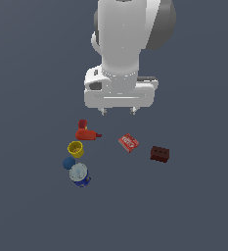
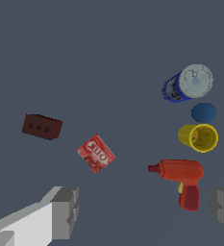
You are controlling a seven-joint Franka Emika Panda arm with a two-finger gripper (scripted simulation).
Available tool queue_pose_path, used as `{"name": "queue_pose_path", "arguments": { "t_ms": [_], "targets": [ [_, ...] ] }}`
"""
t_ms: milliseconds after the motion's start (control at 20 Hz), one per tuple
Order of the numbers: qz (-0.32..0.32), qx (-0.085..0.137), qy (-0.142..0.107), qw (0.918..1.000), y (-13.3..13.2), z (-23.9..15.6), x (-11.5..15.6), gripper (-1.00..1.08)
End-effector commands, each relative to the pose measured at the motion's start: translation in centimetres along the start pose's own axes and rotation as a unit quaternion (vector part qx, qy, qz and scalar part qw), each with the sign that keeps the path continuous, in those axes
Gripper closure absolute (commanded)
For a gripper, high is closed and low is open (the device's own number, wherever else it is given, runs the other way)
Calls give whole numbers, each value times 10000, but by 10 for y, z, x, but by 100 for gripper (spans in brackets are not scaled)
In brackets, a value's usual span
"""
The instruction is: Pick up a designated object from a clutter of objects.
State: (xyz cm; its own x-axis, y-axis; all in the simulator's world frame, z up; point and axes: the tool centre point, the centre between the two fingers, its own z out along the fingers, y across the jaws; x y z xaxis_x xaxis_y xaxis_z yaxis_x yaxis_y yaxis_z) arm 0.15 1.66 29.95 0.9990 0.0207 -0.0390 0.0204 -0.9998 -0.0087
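The designated object, a small yellow cup, stands upright with its mouth open among the clutter of objects. A red-orange drill toy lies beside it, and a blue ball and a blue can with a white top lie on its other side. My gripper hangs open above the floor, apart from all items, with nothing between its fingers. The cup sits toward the exterior view's left of the gripper.
A red flat box lies near the middle, below the gripper. A dark brown block rests toward the exterior view's right. The white arm rises behind the items over a plain grey floor.
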Motion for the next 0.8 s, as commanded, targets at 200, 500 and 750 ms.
{"name": "queue_pose_path", "arguments": {
  "t_ms": [200, 500, 750],
  "targets": [
    [31, -43, -2, 10000, 4, -2, 1, -92],
    [110, -134, -8, 9999, 12, -8, 2, -92],
    [71, -120, -5, 9999, 14, -4, 4, -92]
  ]
}}
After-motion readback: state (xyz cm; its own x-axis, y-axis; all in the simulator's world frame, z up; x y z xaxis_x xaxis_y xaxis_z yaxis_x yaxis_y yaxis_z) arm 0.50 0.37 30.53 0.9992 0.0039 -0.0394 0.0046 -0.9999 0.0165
